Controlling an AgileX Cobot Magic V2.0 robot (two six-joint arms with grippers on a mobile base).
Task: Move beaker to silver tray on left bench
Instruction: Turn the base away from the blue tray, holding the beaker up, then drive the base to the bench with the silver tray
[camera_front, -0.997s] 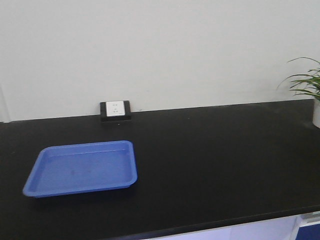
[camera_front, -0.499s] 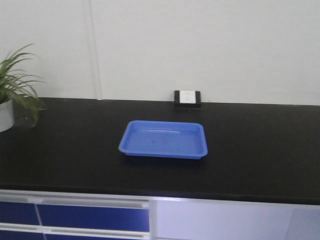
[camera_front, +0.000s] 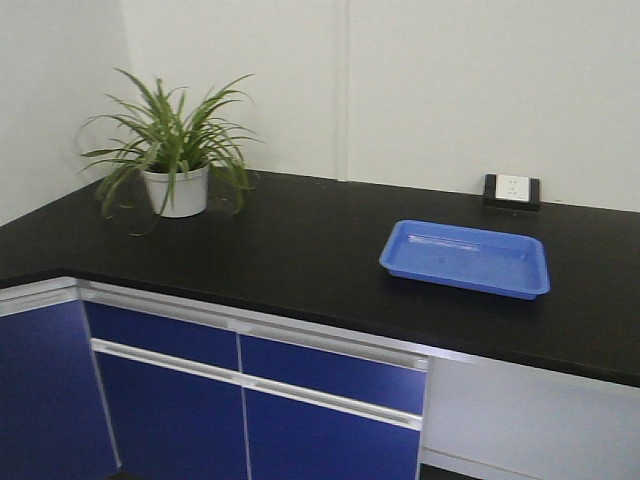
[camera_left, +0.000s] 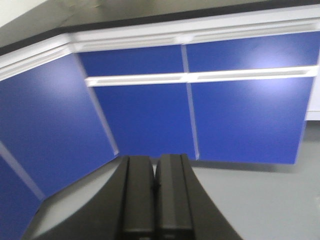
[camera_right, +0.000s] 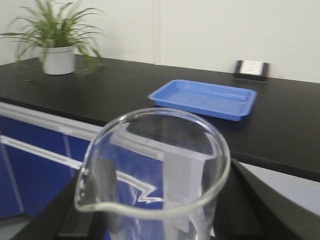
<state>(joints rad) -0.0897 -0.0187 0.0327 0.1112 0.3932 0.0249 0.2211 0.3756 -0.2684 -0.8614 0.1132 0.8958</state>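
Two grippers: right gripper (camera_right: 156, 222) clamps the empty beaker (camera_right: 125, 175) upright; left gripper (camera_left: 155, 166) clenched on nothing. A blue tray (camera_front: 465, 258) lies on black counter (camera_front: 300, 240), well apart from potted plant (camera_front: 172, 150).

Potted plant (camera_front: 172, 150) stands left of tray (camera_front: 465, 258) on countertop (camera_front: 300, 250).

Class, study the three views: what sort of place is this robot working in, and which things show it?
Most likely a laboratory: a long black bench top over blue drawers, a clear glass beaker close to the right wrist camera, and a blue plastic tray lying on the bench.
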